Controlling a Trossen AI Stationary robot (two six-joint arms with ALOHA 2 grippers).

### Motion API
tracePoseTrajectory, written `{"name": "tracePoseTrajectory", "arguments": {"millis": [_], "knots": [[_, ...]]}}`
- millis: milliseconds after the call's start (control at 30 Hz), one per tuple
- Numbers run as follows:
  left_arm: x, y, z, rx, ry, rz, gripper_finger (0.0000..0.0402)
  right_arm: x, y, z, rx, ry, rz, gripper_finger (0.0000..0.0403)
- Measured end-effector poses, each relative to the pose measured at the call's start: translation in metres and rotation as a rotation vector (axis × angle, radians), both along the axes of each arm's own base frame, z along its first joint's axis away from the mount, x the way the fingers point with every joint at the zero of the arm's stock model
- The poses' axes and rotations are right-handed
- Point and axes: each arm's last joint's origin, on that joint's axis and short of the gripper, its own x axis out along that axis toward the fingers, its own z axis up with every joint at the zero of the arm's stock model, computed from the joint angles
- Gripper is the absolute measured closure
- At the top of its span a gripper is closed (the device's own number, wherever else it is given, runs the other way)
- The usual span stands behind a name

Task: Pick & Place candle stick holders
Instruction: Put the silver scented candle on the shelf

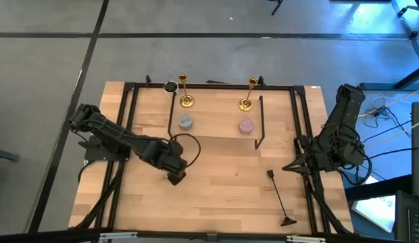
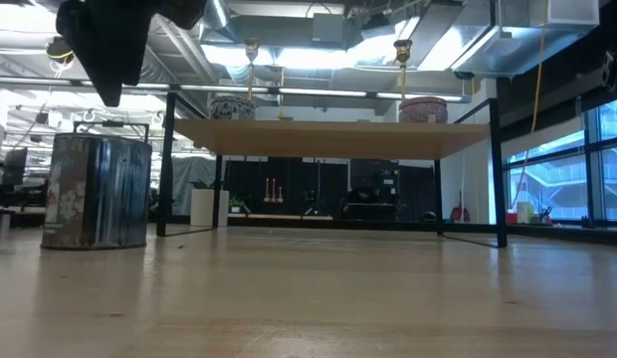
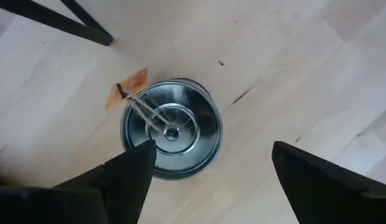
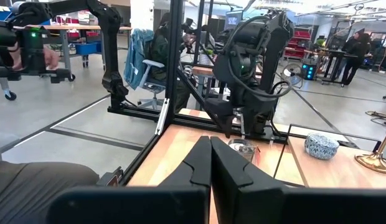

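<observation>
Two gold candle stick holders [image 1: 186, 100] [image 1: 246, 103] stand upright on their round bases on a raised wooden shelf [image 2: 328, 139] at the table's far side. They also show in the low view [image 2: 252, 70] [image 2: 402, 70]. My left gripper [image 1: 176, 177] [image 3: 211, 180] hangs open, pointing down, above a squat silver tin [image 3: 171, 127] [image 2: 95, 189] that stands on the table. It is clear of the tin. My right gripper [image 1: 288, 167] [image 4: 210, 163] waits shut and level at the table's right side.
A blue-grey candle [image 1: 186, 121] and a pink candle [image 1: 246, 125] sit on the shelf in front of the holders. A thin black tool [image 1: 277, 196] lies on the table near the right front. Black frame rails [image 1: 128, 121] run along the table's sides.
</observation>
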Motion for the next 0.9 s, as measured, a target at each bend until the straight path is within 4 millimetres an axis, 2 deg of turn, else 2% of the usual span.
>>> {"name": "tracePoseTrajectory", "arguments": {"millis": [267,567,900], "knots": [[-0.0017,-0.0052,0.0000,-0.014,0.004,-0.033,0.0080,0.0000,0.0000,0.0000,0.000,0.000,0.000,0.0402],[0.0012,0.0021,0.0005,0.068,-0.040,0.048,0.0080,0.0000,0.0000,0.0000,0.000,0.000,0.000,0.0402],[0.0000,0.0013,0.0002,0.033,-0.018,0.057,0.0068,0.0000,0.0000,0.0000,0.002,0.001,0.000,0.0402]]}}
